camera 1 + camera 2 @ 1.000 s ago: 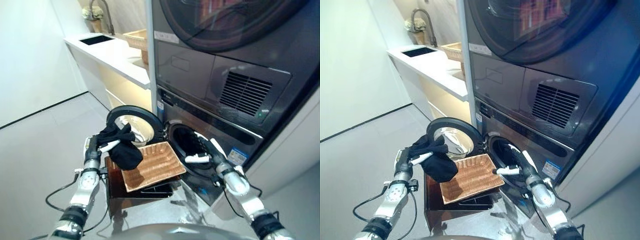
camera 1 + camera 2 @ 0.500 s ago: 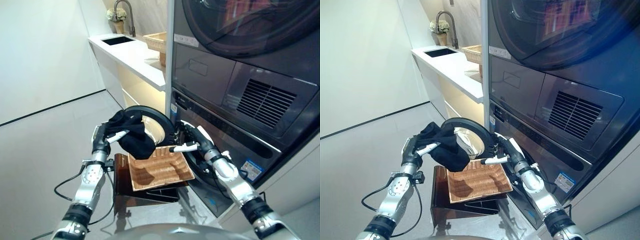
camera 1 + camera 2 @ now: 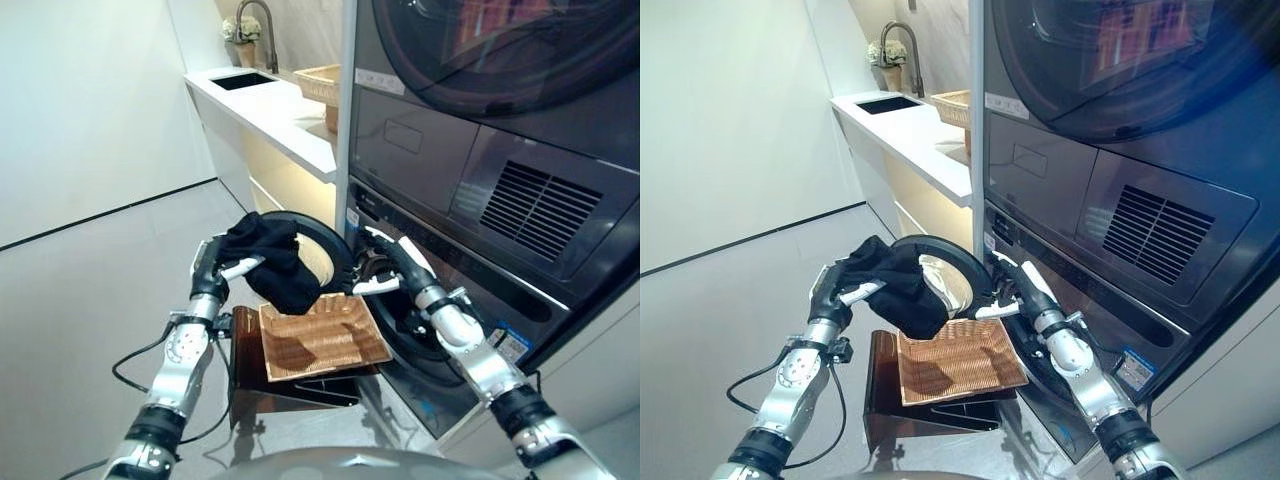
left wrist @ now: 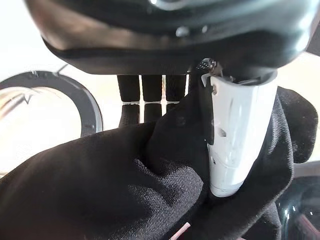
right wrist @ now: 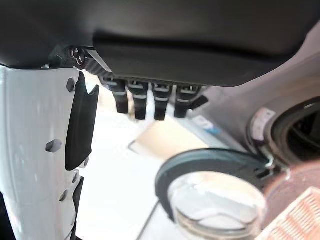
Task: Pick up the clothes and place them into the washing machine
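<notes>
A black garment (image 3: 272,264) hangs bunched from my left hand (image 3: 208,278), which is shut on it above the back left corner of a wicker basket (image 3: 322,336). In the left wrist view the cloth (image 4: 125,190) fills the space under the white-covered thumb (image 4: 235,135). The washing machine's round door (image 3: 318,236) stands open just behind the garment, and the dark drum opening (image 3: 405,325) is to the right of it. My right hand (image 3: 392,268) is open and holds nothing, level with the door's right edge in front of the opening. Its straight fingers (image 5: 145,100) show in the right wrist view.
The wicker basket rests on a dark brown stand (image 3: 250,362) on the floor before the washer. A dryer (image 3: 500,120) is stacked above the washer. A white counter (image 3: 270,100) with a sink, a tap and another basket (image 3: 322,84) runs along the back left.
The camera has shifted. My left hand has carried the garment up and nearer to the door. My right hand has moved from the drum opening up and left toward the door's edge.
</notes>
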### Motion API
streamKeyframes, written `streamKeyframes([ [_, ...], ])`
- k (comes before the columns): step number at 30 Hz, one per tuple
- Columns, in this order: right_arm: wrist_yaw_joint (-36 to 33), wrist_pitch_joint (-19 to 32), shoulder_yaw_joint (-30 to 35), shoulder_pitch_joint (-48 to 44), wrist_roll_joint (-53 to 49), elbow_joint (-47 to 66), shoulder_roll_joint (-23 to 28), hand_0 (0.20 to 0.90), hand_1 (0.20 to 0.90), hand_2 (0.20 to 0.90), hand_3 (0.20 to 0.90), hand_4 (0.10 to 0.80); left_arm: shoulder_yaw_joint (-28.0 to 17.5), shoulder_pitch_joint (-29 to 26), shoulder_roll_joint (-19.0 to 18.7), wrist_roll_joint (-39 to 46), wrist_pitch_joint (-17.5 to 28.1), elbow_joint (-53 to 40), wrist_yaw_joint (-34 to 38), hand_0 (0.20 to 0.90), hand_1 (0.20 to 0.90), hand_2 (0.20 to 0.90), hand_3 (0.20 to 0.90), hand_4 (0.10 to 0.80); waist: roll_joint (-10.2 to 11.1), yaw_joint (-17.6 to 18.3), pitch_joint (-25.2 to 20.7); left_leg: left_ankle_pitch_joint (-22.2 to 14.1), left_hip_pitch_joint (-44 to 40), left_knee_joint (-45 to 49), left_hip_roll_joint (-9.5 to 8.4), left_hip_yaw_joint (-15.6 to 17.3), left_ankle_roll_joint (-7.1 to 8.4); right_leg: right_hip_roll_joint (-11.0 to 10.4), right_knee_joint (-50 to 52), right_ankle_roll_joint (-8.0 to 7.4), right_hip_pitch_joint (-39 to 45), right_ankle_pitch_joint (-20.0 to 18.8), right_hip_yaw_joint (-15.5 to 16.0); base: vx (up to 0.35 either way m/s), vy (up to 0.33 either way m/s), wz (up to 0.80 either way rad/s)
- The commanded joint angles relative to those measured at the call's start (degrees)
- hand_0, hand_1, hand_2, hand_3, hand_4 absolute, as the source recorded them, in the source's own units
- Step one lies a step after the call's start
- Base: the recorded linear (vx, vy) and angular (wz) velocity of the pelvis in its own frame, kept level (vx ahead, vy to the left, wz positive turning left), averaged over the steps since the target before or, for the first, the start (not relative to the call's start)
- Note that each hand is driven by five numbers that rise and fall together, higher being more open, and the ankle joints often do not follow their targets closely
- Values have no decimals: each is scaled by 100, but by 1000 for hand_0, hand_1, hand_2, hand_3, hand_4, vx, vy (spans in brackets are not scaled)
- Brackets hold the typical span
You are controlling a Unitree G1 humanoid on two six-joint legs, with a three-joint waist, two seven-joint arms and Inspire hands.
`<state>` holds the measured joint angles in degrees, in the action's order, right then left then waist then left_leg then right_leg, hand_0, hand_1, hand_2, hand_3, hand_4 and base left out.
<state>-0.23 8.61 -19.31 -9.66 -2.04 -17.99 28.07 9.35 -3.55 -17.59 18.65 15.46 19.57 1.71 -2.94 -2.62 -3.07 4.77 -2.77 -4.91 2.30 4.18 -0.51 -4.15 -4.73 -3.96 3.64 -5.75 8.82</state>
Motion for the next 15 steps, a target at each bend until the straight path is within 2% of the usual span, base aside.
streamKeyframes([
  [1,85,520,51,-679,-669,186,-273,900,900,900,900,800,173,-526,-247,225,740,-538,-137,200,200,200,200,300,349,-82,-775,-27,207,108,31,7,400,-248,457,-207,-257,459,-2,0,0,0],
  [15,284,591,-168,-257,-1424,386,-746,900,900,900,900,800,588,-892,-119,464,724,-692,-233,200,200,200,200,300,367,-62,-778,20,278,93,52,-115,426,-241,466,-198,-264,469,117,-8,-5,4],
])
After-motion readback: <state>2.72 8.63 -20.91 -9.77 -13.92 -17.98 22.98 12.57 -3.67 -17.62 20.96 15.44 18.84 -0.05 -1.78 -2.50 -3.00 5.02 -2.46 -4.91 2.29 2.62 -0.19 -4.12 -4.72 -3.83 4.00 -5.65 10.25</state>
